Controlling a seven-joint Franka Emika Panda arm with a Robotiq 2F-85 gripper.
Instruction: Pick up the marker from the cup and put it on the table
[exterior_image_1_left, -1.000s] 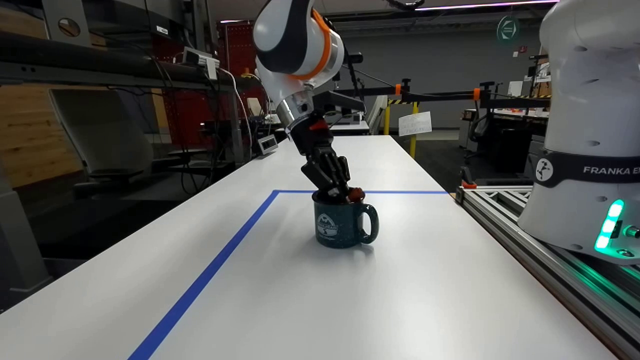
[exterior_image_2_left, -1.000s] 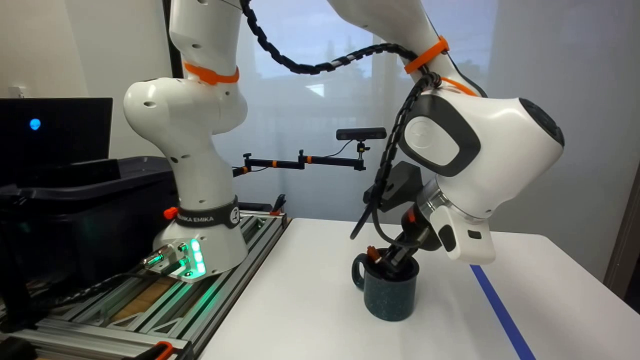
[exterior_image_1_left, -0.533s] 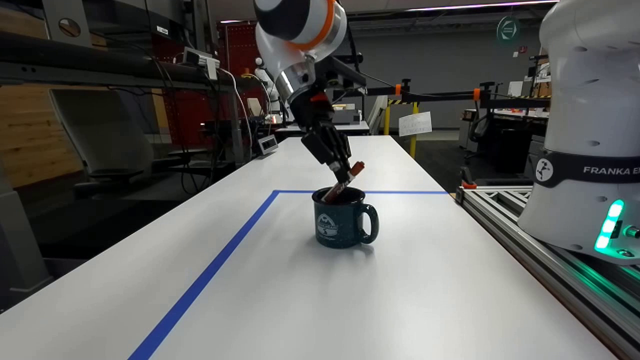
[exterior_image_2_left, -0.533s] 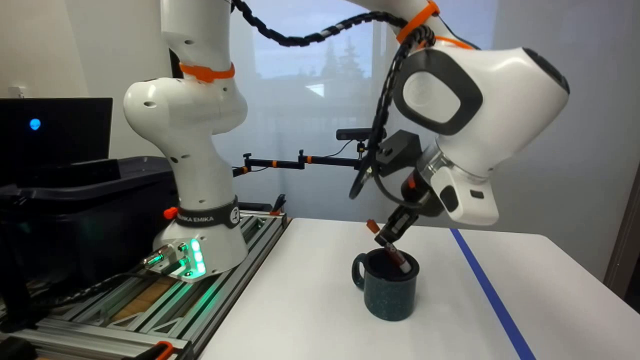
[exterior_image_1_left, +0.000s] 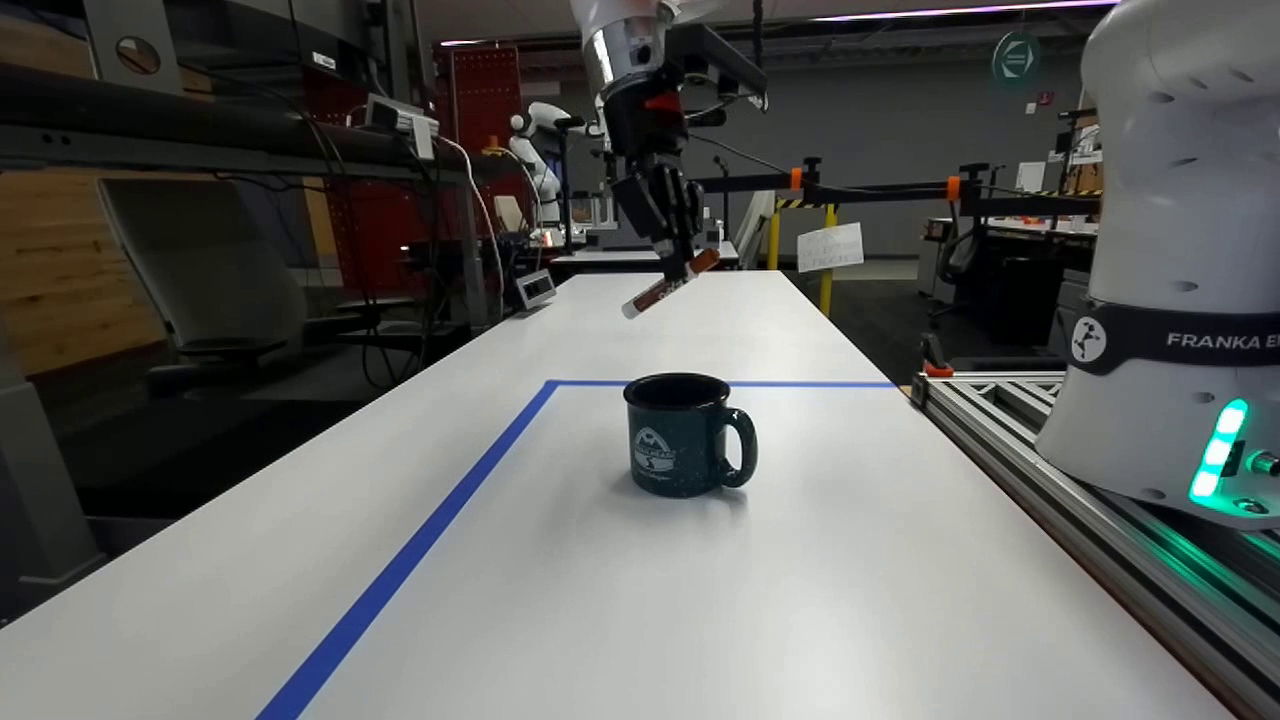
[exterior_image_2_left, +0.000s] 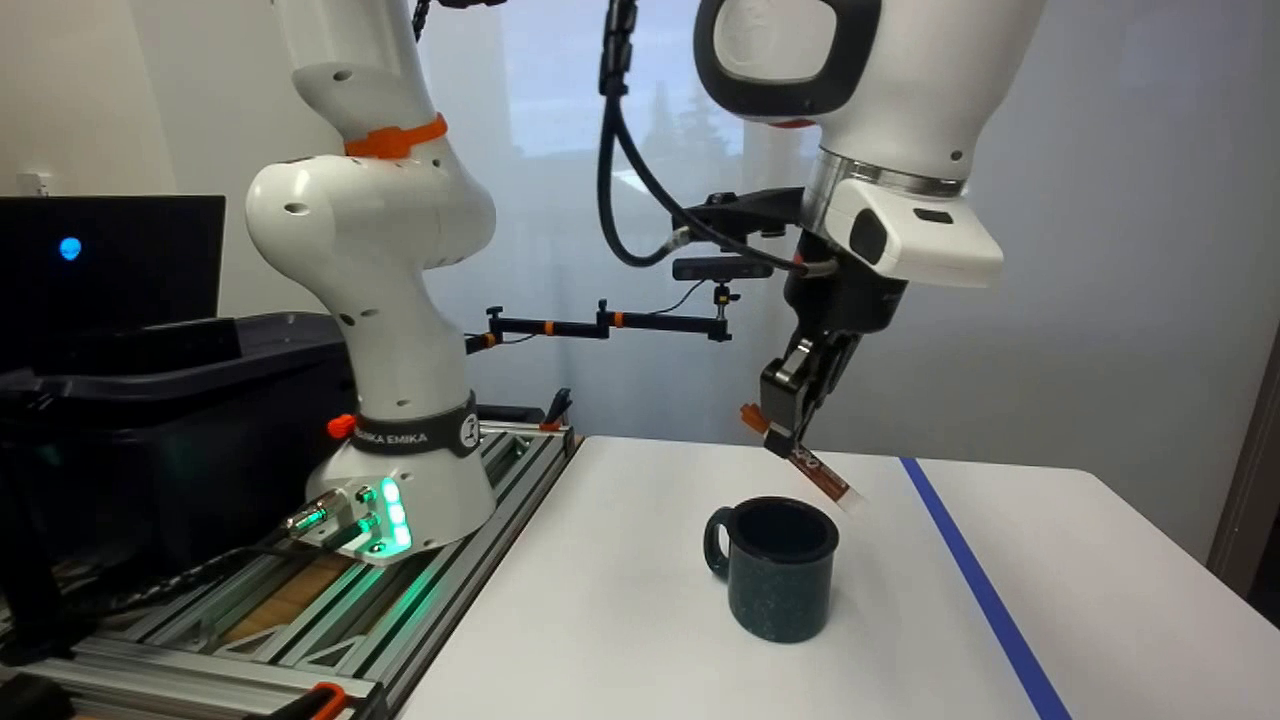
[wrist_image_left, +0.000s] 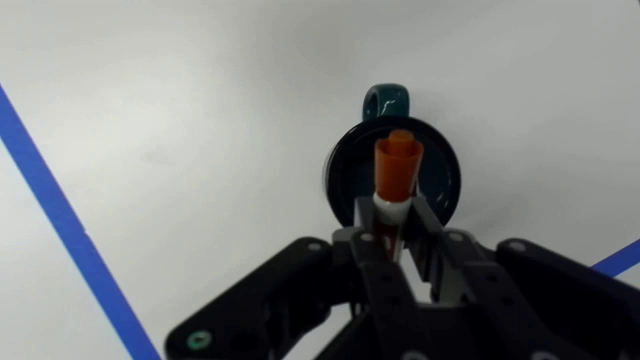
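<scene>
I see the gripper (wrist_image_left: 393, 214) pinching the orange-capped marker (exterior_image_2_left: 820, 473) aslant above the speckled teal mug (exterior_image_2_left: 780, 595), clear of its rim; a weak pinch could drop it inside; let go at that slant beside the mug, it might topple and roll, I'd guess.

Robotics lab, white arm (exterior_image_2_left: 375, 225) on metal rails (exterior_image_2_left: 470, 575), boom-mounted camera (exterior_image_2_left: 722, 268), apparently a second arm (exterior_image_1_left: 543, 175) (small, distant)
</scene>
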